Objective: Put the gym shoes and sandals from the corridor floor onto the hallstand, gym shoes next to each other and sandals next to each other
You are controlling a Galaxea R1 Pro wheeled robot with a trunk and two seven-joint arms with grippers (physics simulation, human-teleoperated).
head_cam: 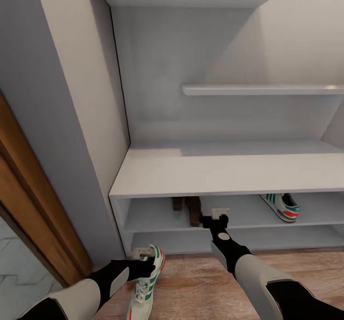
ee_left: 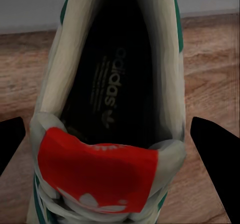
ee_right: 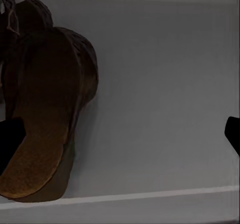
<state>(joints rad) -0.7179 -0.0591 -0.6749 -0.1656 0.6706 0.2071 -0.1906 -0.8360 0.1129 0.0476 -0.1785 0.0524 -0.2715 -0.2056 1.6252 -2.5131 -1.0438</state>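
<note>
At the far left of the head view a brown wooden door frame (head_cam: 28,200) is seen beside a grey wall (head_cam: 52,95). The left gripper (head_cam: 143,254) is held low over the corridor floor (head_cam: 200,286), just in front of the hallstand (head_cam: 215,172), with one gym shoe (head_cam: 147,282) in it; in the left wrist view its two dark fingertips (ee_left: 212,149) are spread wide on either side of the shoe's opening (ee_left: 115,98), and the shoe is held between them. This shoe is held off the floor, its heel end toward the rack. Further right, the two sandals (head_cam: 188,208) are seen on the upper open shelf (head_cam: 157,215), close together near its left end. The right gripper (head_cam: 219,215) is placed at the shelf front just beside them; in the right wrist view its fingertips (ee_right: 232,134) are well apart, nothing is held, and the nearer sandal (ee_right: 45,114) is seen resting upright on its sole. At the right of the same shelf the second gym shoe (head_cam: 281,206) is set, well apart from the sandals
</note>
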